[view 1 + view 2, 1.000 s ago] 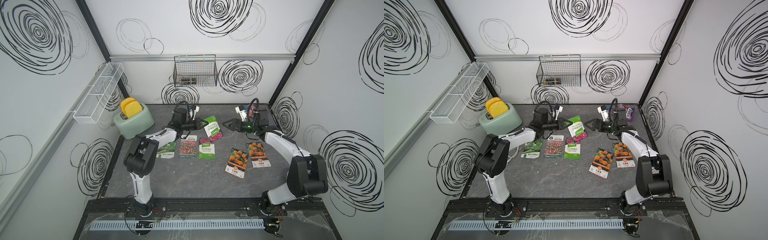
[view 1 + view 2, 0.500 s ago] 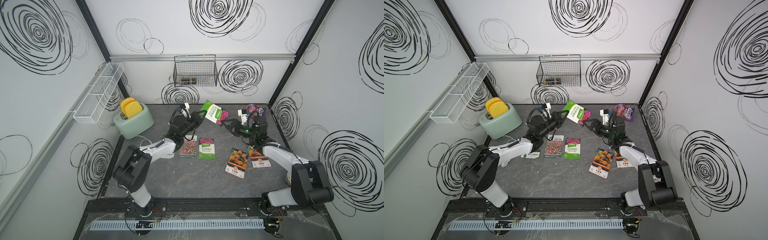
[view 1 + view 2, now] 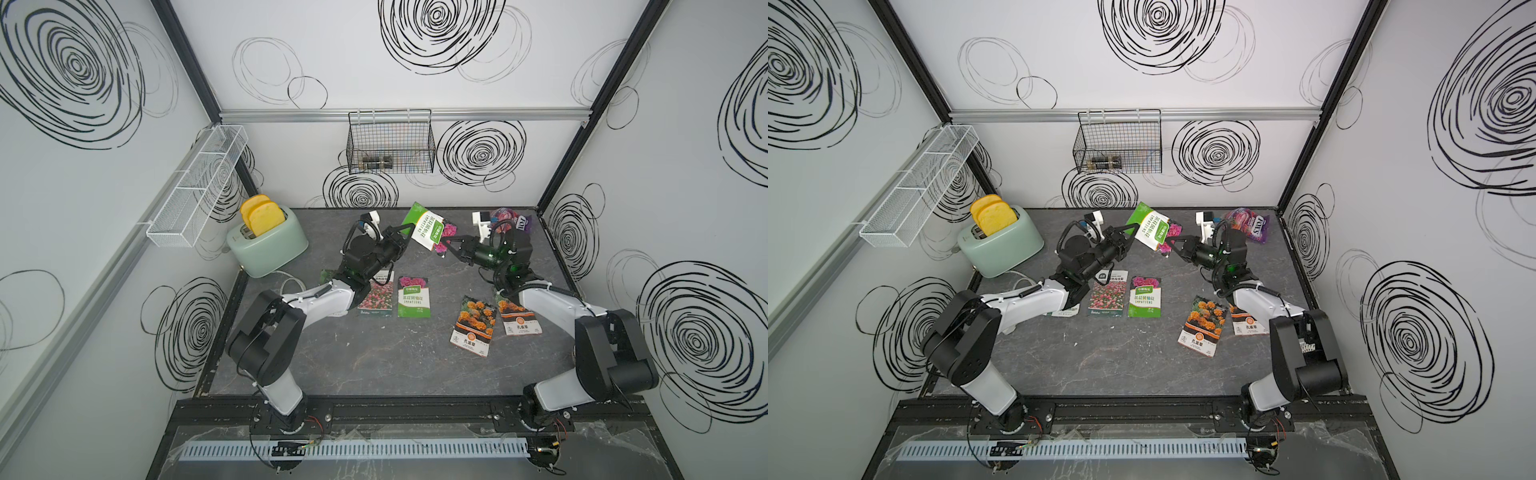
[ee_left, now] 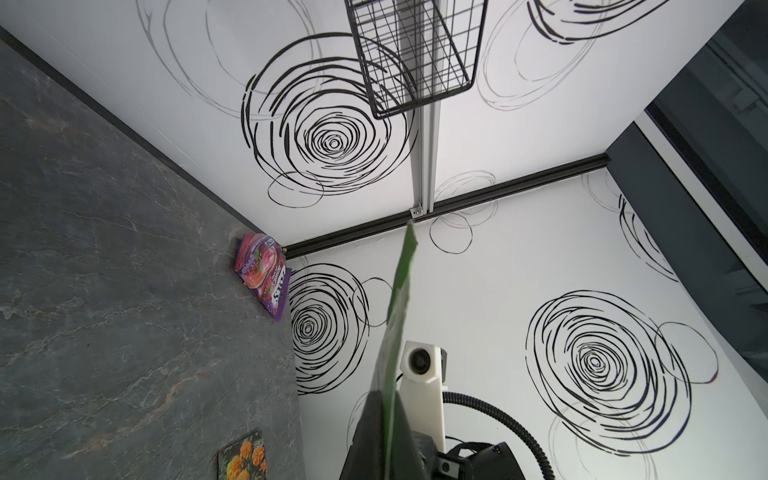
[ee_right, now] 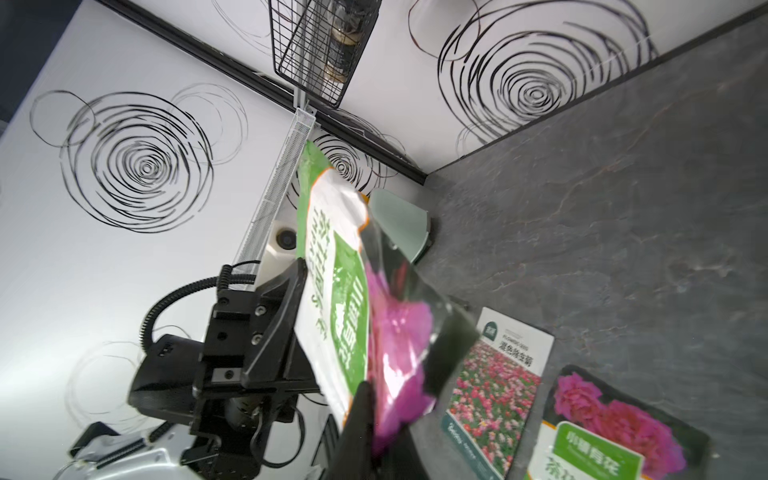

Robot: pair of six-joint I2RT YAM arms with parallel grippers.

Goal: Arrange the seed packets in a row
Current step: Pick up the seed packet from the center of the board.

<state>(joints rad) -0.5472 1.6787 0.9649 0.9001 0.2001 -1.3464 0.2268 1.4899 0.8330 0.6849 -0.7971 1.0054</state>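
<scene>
a mint-green toaster stands back left, two yellow toast slices upright in its slots. a black wire basket hangs on the back wall (something dark lies inside). a white mesh rack lines the left wall; a purple candy bag lies in the back right corner.

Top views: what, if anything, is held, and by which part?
The green-and-pink seed packet: left gripper pinches its green side edge, right gripper its pink-flower end.
</scene>
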